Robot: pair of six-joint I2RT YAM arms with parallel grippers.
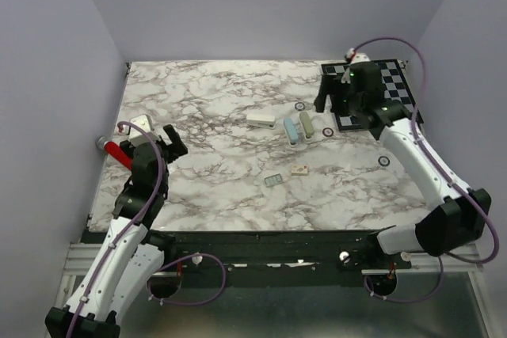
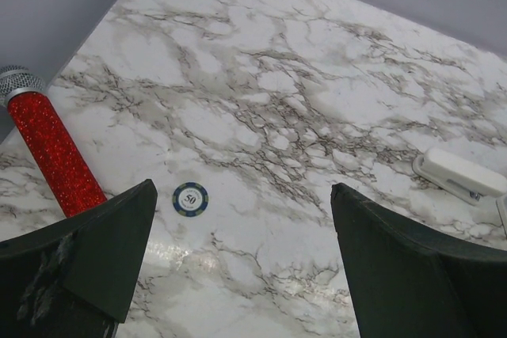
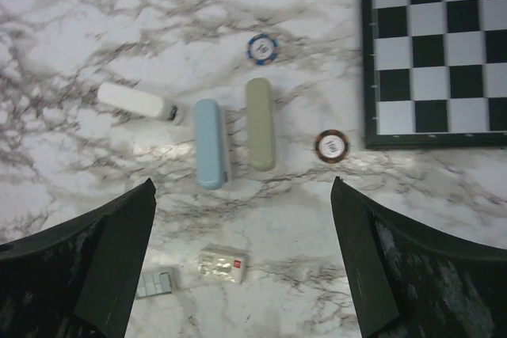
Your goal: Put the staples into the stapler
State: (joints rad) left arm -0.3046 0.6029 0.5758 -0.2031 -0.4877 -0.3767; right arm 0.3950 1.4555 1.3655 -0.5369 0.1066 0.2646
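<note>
The staples are a small flat grey rectangle on the marble table, also low in the right wrist view. Beside them lies a small white box with a red mark. A light blue stapler lies next to a pale green oblong of the same shape. My right gripper hovers above them, open and empty. My left gripper is open and empty over the table's left side, far from the staples.
A white oblong block lies left of the blue stapler. A red glitter microphone lies at the left edge. A chessboard sits back right. Poker chips are scattered about.
</note>
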